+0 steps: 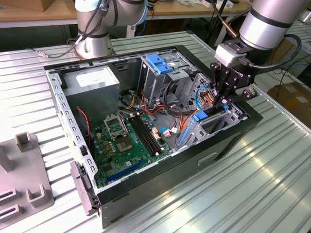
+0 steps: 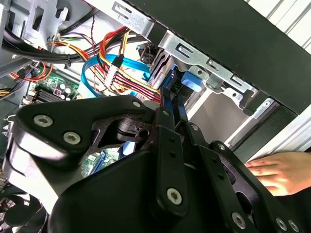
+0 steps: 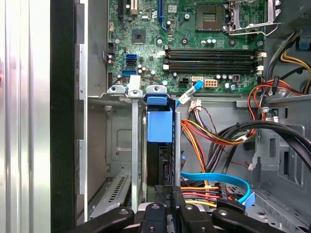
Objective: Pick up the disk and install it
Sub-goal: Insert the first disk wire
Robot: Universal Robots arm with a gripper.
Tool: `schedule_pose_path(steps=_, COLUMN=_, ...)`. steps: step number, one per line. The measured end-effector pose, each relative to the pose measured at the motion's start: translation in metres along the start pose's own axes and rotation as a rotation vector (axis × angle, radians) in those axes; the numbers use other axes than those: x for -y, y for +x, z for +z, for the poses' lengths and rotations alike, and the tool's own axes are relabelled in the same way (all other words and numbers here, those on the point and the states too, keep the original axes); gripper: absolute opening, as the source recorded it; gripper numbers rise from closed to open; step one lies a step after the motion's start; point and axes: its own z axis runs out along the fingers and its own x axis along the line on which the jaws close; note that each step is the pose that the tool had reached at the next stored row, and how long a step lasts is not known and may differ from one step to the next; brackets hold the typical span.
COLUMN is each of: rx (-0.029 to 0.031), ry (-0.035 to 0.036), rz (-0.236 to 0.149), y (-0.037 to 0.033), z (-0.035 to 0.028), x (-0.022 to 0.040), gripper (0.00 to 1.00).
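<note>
Step in hand: the install. I judge the pick-up done, since the disk (image 3: pixel 163 162) stands on edge inside the silver drive bay (image 3: pixel 133 145), with its blue carrier (image 3: pixel 159 124) at the end facing the motherboard (image 1: pixel 124 141).
My fingers: reaching down into the bay (image 1: pixel 217 90) at the exterior view's right end of the computer case (image 1: pixel 146 187). In the second wrist view they (image 2: pixel 167 104) run close together toward the blue plastic. I take them to be pinching the end of the disk, though the contact itself is hidden.
Where the disk sits: between the bay's metal walls and just beside the case's outer wall. I cannot tell whether it is fully seated.
What the move calls for: a straight push along the bay's rails with no twist, and care for the cables.
Cables: a red, yellow and orange bundle (image 3: pixel 209 133) and a flat blue lead (image 3: pixel 214 177) lie just beside the bay, near my fingers. They could snag.
Hand: a person's hand (image 2: pixel 274 172) rests just outside the case wall, near my wrist. I judge that worth minding.
Surface: a ribbed metal tabletop (image 1: pixel 233 194) carries the open case. A grey fixture block (image 1: pixel 29 189) lies on it at the exterior view's left, close beside the case.
Room: a second arm's base (image 1: pixel 92 43) stands on the far side of the case, with a wooden bench (image 1: pixel 29 12) beyond it. A cardboard box (image 1: pixel 291 92) sits at the exterior view's right.
</note>
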Motion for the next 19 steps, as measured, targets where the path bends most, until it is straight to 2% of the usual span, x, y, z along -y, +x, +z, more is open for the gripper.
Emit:
schedule_pose_path(steps=6, rx=0.0000, ry=-0.0002, rz=0.000, y=0.0000, z=0.0040, x=-0.0001, gripper=0.17)
schedule_pose_path(steps=11, rx=0.0002, ry=-0.0016, rz=0.000, y=0.0001, z=0.0042, x=-0.0001, gripper=0.17)
schedule_pose_path(steps=12, rx=0.0002, ry=-0.0016, rz=0.000, y=0.0001, z=0.0037, x=-0.0001, gripper=0.18)
schedule_pose_path(steps=13, rx=0.0002, ry=-0.0015, rz=0.000, y=0.0000, z=0.0018, x=0.0000, gripper=0.24)
schedule_pose_path(steps=15, rx=-0.0018, ry=-0.0015, rz=0.000, y=-0.0003, z=-0.0085, x=0.0001, gripper=0.24)
schedule_pose_path(steps=16, rx=-0.0015, ry=-0.0015, rz=0.000, y=-0.0003, z=-0.0085, x=0.0001, gripper=0.24)
schedule_pose_path(steps=17, rx=-0.0015, ry=-0.0015, rz=0.000, y=-0.0003, z=-0.0085, x=0.0001, gripper=0.23)
schedule_pose_path(steps=19, rx=-0.0018, ry=-0.0015, rz=0.000, y=-0.0003, z=-0.0087, x=0.0001, gripper=0.10)
